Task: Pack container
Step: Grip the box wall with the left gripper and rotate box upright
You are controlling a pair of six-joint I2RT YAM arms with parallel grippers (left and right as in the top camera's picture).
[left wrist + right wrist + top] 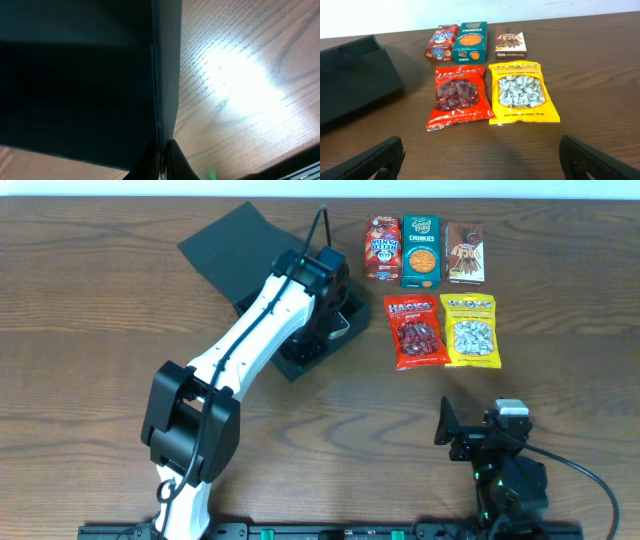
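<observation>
Left claw (pixel 162 161) first: pinched shut on a thin upright wall of the container (pixel 75 75), one dark finger on each side of the card edge. Right claw (pixel 480 157) spread wide, holding nothing, black fingers (pixel 370 160) at the two lower corners of its own view.

Largest surface: the bench (pixel 90 310), brown wood with a fine running grain, glaring white where lit in the left wrist view. Next in size, the container: matte teal-black cardboard, rectangular, flat-sided, flap lid (pixel 225 240) standing open toward the far-left side. Lies at the end of the outstretched white left arm (pixel 250 330), directly under the left claw, partly hidden by both from overhead. Well apart from the right claw, farther off and to its left; shows as a dark slab at the left edge of the right wrist view.

Between the right claw and the bench's far edge, five snacks in two rows, just right of the container. Near row: glossy red bag (pixel 457 97) with a clear window on dark red pieces, and glossy yellow bag (pixel 522 92) of silver-wrapped pieces, side by side. Far row, smaller: teal "Chunkies" box (pixel 471 42) in the middle, brown box (pixel 510 42) to its right, red box (pixel 441 42) to its left, all lying flat.
</observation>
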